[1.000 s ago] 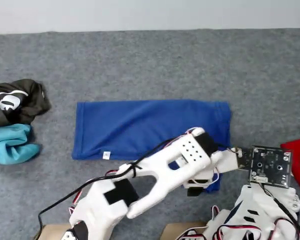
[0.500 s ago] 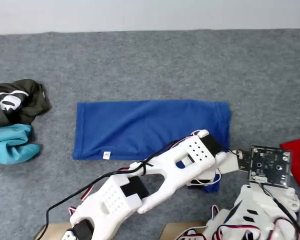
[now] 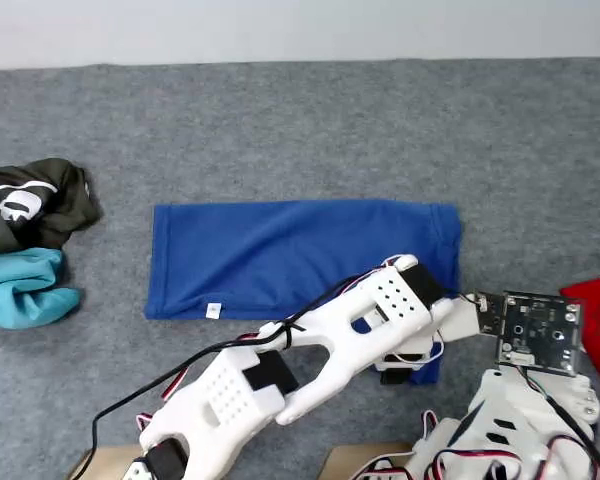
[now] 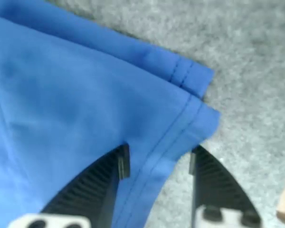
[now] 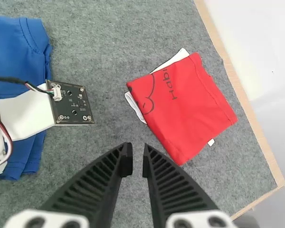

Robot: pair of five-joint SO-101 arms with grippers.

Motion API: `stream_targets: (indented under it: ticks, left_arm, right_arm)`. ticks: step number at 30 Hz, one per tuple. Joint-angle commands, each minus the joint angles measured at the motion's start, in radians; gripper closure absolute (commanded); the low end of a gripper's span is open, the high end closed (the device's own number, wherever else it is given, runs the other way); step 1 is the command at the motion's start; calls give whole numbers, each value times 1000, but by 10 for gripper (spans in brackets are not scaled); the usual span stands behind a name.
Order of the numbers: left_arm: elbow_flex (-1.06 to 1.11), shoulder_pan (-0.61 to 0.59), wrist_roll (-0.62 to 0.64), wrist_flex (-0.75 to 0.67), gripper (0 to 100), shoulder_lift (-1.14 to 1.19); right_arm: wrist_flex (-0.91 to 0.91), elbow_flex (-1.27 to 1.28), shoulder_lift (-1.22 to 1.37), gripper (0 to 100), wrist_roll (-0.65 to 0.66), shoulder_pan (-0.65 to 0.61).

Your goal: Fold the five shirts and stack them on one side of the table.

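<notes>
The left claw (image 4: 159, 154) is sitting released, with a hemmed corner of the blue shirt (image 4: 76, 95) lying between its jaws; closing too shallow is risking a one-layer pinch and a skewed fold. The right claw (image 5: 136, 152) is hanging clenched and empty, the red shirt (image 5: 185, 109) lying just ahead.

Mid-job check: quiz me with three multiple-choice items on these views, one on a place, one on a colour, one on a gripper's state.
1. Where on the table is the red shirt? A. middle B. left edge C. right edge
2. What colour is the shirt beside the dark shirt? A. teal B. red C. white
3. How is the left gripper? A. shut on the red shirt B. open astride the blue shirt's corner C. shut over bare table
Answers: C, it lies by the right border; A, the teal shirt lies right by it; B, the blue hem runs between its open jaws.
</notes>
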Motion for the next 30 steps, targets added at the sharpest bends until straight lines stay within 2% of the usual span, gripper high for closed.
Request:
stream_targets:
  ticks: [1, 6, 10, 12, 21, 30]
  left_arm:
    - [-87, -8, 21, 25, 779, 17]
    - [-291, -9, 63, 132, 780, 157]
    - [-515, -9, 77, 236, 817, 293]
    - [-575, -9, 84, 239, 846, 330]
    - [-582, 8, 94, 239, 997, 321]
    - [-601, 8, 97, 239, 998, 203]
  right_arm:
    - [42, -55, -2, 946, -11, 7]
    - [41, -55, -2, 946, -8, 7]
    - [41, -55, -2, 946, -6, 5]
    - [39, -46, -2, 946, -6, 4]
    - [35, 20, -4, 947, -6, -24]
    - [35, 20, -4, 947, -5, -50]
